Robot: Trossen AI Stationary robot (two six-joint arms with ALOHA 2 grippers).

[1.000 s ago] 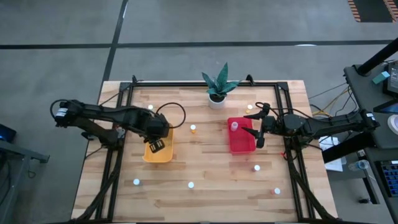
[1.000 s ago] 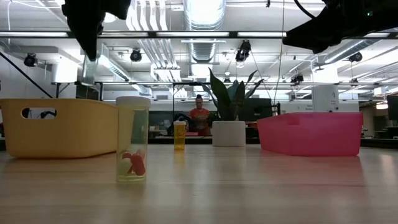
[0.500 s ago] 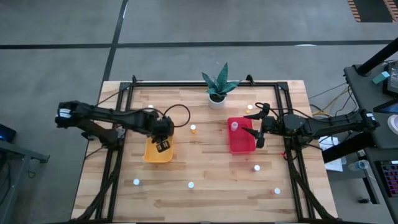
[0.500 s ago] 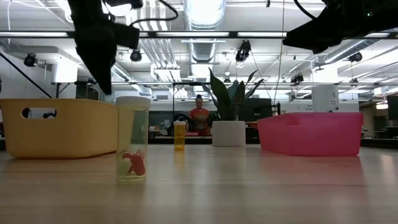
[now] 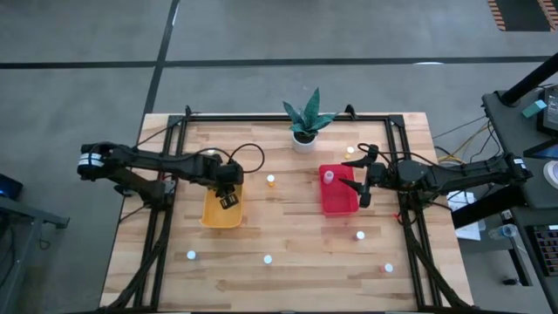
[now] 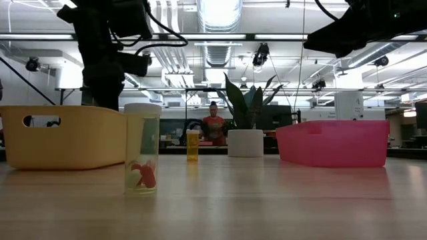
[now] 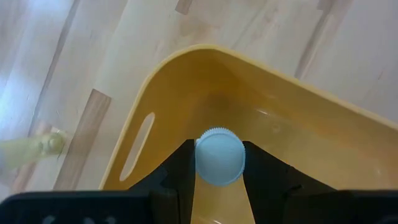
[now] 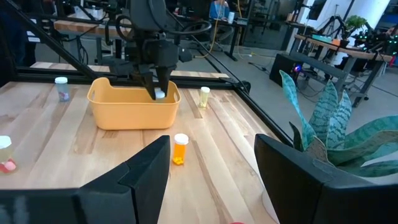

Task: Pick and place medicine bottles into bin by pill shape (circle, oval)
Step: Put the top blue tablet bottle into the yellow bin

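Over the yellow plastic bin (image 5: 221, 209), left gripper (image 7: 219, 163) is clamped on a small white-capped medicine bottle (image 7: 219, 157), fingers pinching the cap from both sides. Bottle hangs upright, long axis vertical, inside the bin's rim and directly above its floor, near the wall with the handle slot. So the drop path is straight down; my read is release comes next. Right gripper (image 5: 362, 174) waits with fingers wide apart and empty above the pink plastic bin (image 5: 338, 199), well apart from this drop.
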